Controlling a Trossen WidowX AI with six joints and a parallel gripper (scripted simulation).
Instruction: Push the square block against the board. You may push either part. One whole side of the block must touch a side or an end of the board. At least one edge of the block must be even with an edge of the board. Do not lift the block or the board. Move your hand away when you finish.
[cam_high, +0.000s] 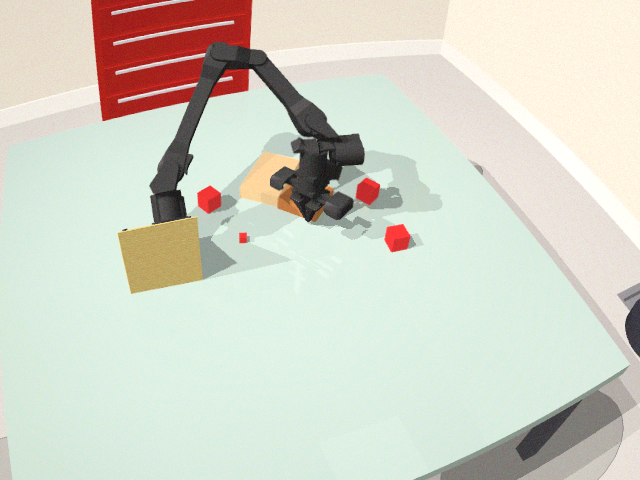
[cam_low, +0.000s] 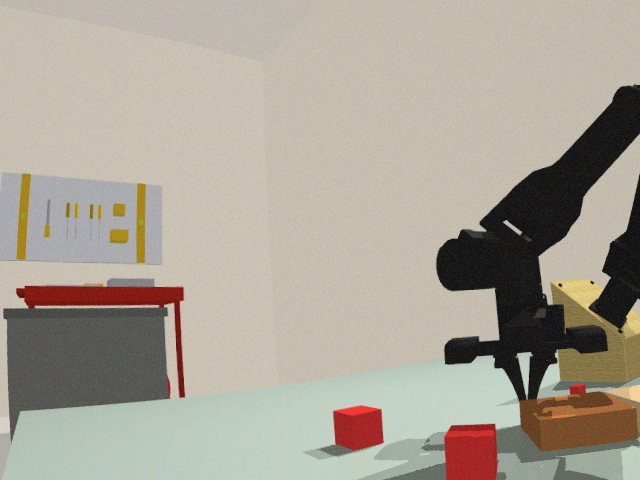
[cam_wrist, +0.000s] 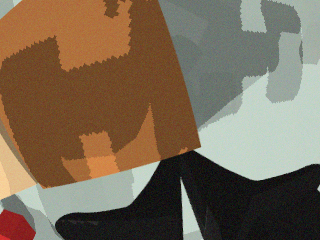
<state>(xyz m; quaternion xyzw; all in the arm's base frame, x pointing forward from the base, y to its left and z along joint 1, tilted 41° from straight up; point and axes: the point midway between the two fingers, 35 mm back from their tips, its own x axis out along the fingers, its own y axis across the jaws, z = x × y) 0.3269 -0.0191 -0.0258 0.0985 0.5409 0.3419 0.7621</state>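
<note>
The square block (cam_high: 287, 203) (cam_low: 589, 431) (cam_wrist: 100, 95) is orange-brown and lies flat on the table. The board (cam_high: 263, 178) (cam_low: 631, 394) (cam_wrist: 9, 176) is pale tan and lies beside it. In the wrist view their facing sides run close together, with a thin dark wedge between them that narrows toward the block's lower left corner. Whether they touch is unclear. My gripper (cam_high: 309, 218) (cam_low: 527, 398) (cam_wrist: 175, 150) is shut and empty, its tips low at the block's side, near one corner. The arm hides part of both in the top view.
A red cube (cam_high: 368, 191) (cam_low: 470, 454) and another red cube (cam_high: 397, 238) (cam_low: 358, 427) lie right of the block in the top view. A third red cube (cam_high: 209, 199) lies left of the board. A tiny red cube (cam_high: 242, 237) (cam_low: 577, 389) lies near the wooden wedge (cam_high: 162, 258) (cam_low: 591, 351).
</note>
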